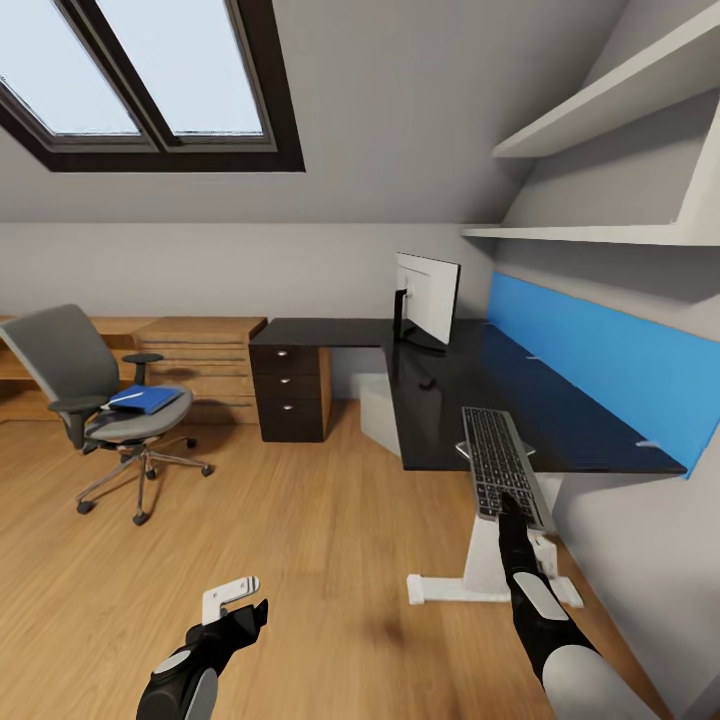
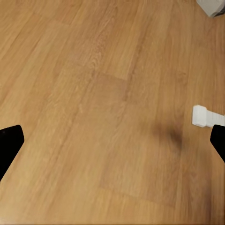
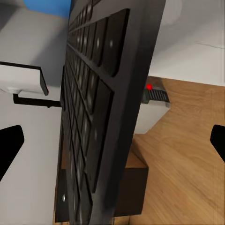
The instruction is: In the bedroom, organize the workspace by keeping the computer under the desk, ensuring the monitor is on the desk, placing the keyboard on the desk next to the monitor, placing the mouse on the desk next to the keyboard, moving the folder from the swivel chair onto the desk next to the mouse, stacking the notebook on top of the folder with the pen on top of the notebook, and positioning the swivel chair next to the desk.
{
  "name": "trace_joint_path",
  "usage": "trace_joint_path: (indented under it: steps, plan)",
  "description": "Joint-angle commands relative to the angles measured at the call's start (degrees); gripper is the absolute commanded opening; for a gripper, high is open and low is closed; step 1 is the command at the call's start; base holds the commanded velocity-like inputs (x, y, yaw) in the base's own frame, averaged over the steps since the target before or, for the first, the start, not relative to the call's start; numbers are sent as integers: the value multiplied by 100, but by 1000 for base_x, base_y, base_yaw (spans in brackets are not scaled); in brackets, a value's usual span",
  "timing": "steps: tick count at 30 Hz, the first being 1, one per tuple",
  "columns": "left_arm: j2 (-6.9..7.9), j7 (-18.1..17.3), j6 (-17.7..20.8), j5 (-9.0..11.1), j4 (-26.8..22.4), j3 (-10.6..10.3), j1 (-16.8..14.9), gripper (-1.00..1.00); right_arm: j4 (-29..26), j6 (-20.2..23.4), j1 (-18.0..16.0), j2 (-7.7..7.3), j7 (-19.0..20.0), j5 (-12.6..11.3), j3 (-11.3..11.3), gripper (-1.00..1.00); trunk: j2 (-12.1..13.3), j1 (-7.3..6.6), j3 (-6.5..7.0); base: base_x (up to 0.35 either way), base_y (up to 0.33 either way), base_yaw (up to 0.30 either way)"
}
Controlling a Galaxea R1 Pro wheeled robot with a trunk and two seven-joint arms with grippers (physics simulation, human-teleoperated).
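Note:
The dark keyboard (image 1: pixel 497 462) lies on the near corner of the black desk (image 1: pixel 440 420), its near end past the desk's edge. My right gripper (image 1: pixel 510 503) is at that end, its fingers wide open on either side of the keyboard (image 3: pixel 89 122). The monitor (image 1: pixel 427 295) stands at the desk's back, with the small mouse (image 1: pixel 429 381) in front of it. The pale computer (image 1: pixel 378 412) sits under the desk. At the left, the swivel chair (image 1: pixel 70 375) carries the blue folder (image 1: pixel 148 400). I cannot make out the notebook or pen. My left gripper (image 1: pixel 240 602) hangs open over the floor.
A dark drawer pedestal (image 1: pixel 290 392) stands under the desk's left end, and a low light-wood unit (image 1: pixel 200 355) runs along the back wall. The desk's white foot (image 1: pixel 455 588) lies on the floor near my right arm. Wall shelves (image 1: pixel 600 232) hang over the desk.

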Motion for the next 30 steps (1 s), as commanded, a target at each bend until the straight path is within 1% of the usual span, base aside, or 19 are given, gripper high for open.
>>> trace_joint_path:
  steps: [1,21,22,30]
  plan:
    - [-3,38,23,61,-7,3,-3,100,5,2,-5,3,45,-61,-15,100,-3,1,-6,122,29,0]
    - [-3,38,25,60,-7,3,-4,100,5,2,-5,4,45,-54,-15,100,-3,1,-6,18,4,0]
    - [-3,38,26,60,-7,3,-4,100,5,2,-5,5,45,-53,-15,-100,-3,1,-6,0,0,0]
    - [-3,38,24,62,-7,3,-1,100,-3,-6,-5,12,50,-52,-18,-100,-3,1,-6,0,0,0]
